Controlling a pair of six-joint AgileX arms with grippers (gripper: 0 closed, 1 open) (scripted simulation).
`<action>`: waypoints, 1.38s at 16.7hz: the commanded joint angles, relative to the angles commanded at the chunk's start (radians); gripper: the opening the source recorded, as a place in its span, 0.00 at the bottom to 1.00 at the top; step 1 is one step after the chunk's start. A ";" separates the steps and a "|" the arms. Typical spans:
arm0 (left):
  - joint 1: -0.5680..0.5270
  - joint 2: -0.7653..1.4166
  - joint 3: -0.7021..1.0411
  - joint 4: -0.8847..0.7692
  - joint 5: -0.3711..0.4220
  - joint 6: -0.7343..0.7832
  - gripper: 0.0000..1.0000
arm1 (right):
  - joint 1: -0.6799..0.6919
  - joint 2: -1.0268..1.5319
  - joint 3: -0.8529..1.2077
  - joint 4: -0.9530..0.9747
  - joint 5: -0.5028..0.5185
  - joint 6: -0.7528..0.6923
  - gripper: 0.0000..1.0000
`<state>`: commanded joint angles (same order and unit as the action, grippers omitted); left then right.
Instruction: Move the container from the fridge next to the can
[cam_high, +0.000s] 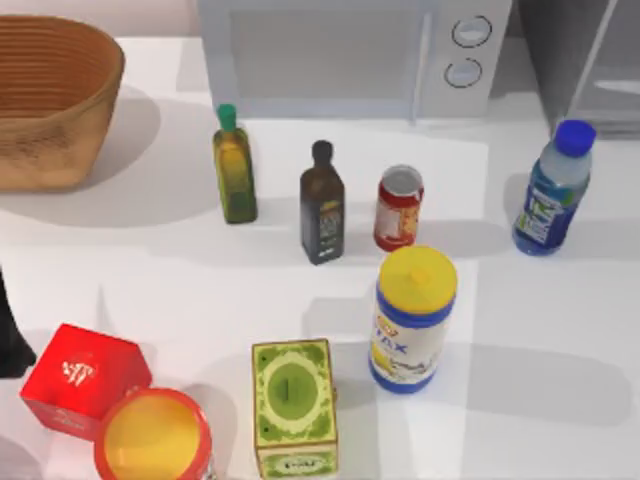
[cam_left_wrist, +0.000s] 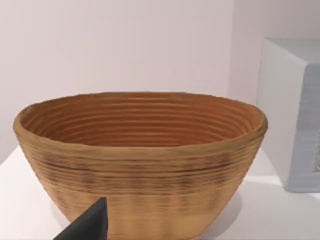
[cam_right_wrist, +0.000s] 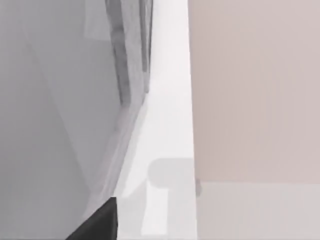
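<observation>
The clear blue-capped plastic bottle (cam_high: 551, 190) stood upright on the white table (cam_high: 560, 330), well right of the small red can (cam_high: 398, 208). My left hand faced the woven basket and my right hand the fridge side.

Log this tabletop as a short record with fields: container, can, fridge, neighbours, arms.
container: small clear plastic bottle with blue cap, upright on the table at the top view's right, in front of the fridge
can: small red cylindrical can with silvery top, upright near centre, apart from the bottle
fridge: large grey boxy appliance, back right corner
neighbours: dark black-capped bottle left of the can; white-blue canister with yellow lid in front of it
arms: left arm faces the woven brown basket; right arm faces the fridge side
task state: bottle not yet beside the can
</observation>
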<state>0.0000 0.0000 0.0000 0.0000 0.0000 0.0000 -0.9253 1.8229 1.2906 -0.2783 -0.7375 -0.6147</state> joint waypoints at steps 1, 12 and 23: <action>0.000 0.000 0.000 0.000 0.000 0.000 1.00 | 0.021 -0.005 -0.009 0.015 0.019 0.022 1.00; 0.000 0.000 0.000 0.000 0.000 0.000 1.00 | 0.687 -0.104 -0.198 0.204 0.548 0.426 1.00; 0.000 0.000 0.000 0.000 0.000 0.000 1.00 | 0.885 -0.194 -0.291 0.327 0.720 0.603 1.00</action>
<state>0.0000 0.0000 0.0000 0.0000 0.0000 0.0000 -0.0404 1.6290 0.9999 0.0482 -0.0172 -0.0118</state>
